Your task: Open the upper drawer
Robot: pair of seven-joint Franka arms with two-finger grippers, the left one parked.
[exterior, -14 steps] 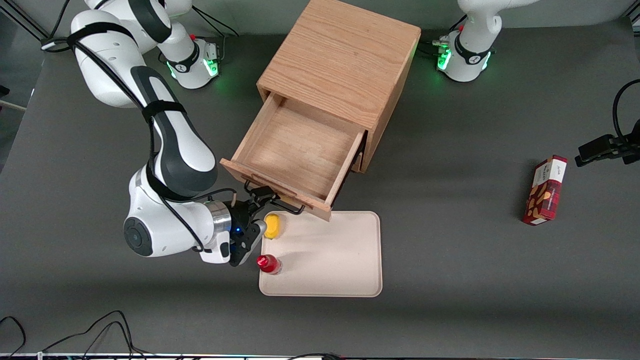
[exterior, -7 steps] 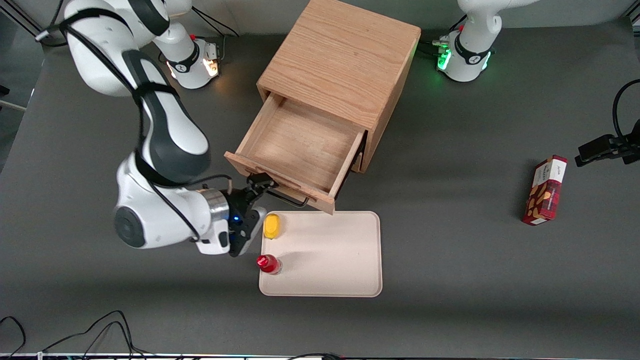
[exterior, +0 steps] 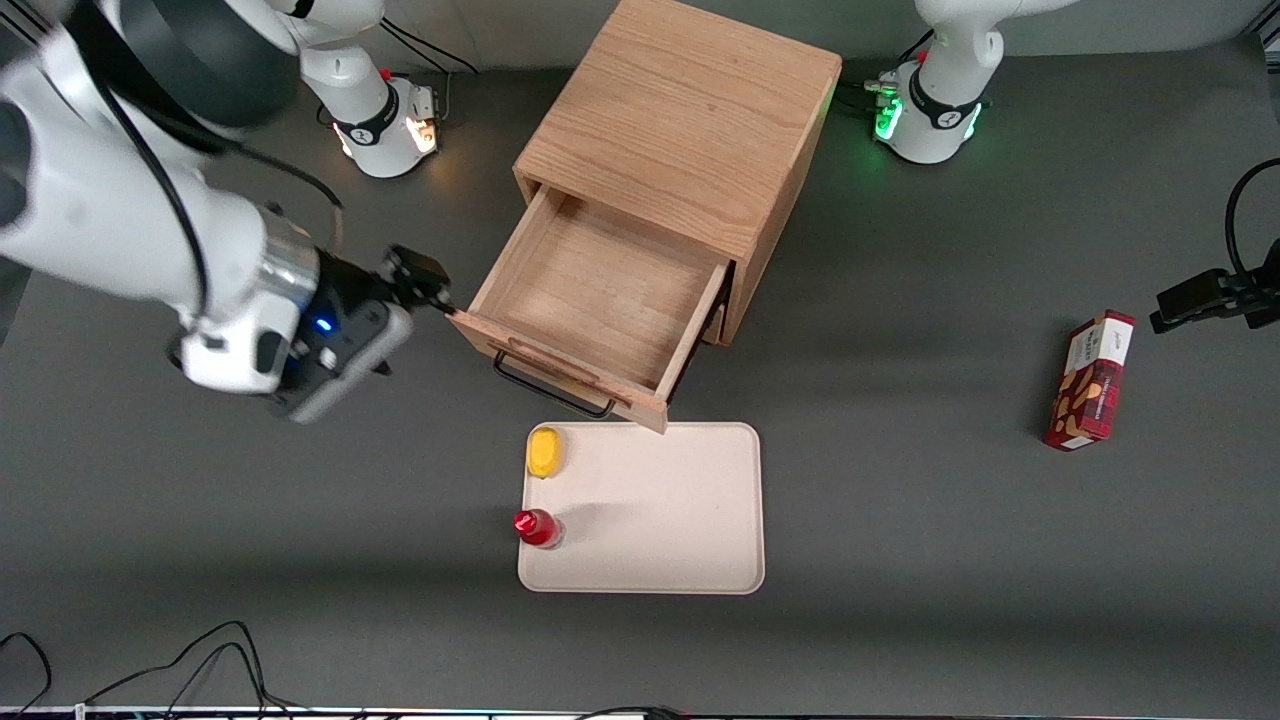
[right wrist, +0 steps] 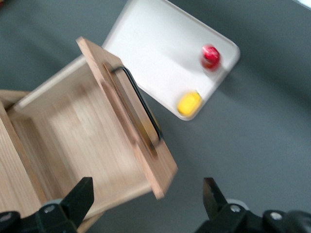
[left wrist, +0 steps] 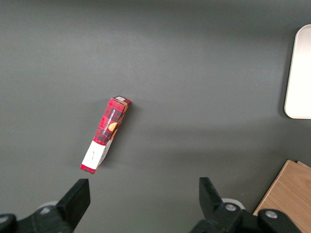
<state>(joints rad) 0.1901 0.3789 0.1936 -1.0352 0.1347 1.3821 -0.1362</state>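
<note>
The upper drawer (exterior: 600, 290) of the wooden cabinet (exterior: 680, 120) stands pulled far out, and its inside is bare. Its black bar handle (exterior: 553, 390) is free on the drawer front. My right gripper (exterior: 415, 275) is open and holds nothing. It is raised above the table beside the drawer front's corner toward the working arm's end, off the handle. In the right wrist view the open gripper (right wrist: 146, 199) looks down on the drawer front (right wrist: 129, 116) and the handle (right wrist: 141, 104). The bottom drawer is hidden under the open one.
A cream tray (exterior: 650, 510) lies in front of the open drawer, nearer the front camera, with a yellow item (exterior: 544, 452) and a red item (exterior: 537, 527) at its edge. A red plaid box (exterior: 1090, 380) lies toward the parked arm's end of the table.
My gripper let go of the handle, rose and swung away toward the working arm's end of the table. The drawer slid back a little toward the cabinet and stays open.
</note>
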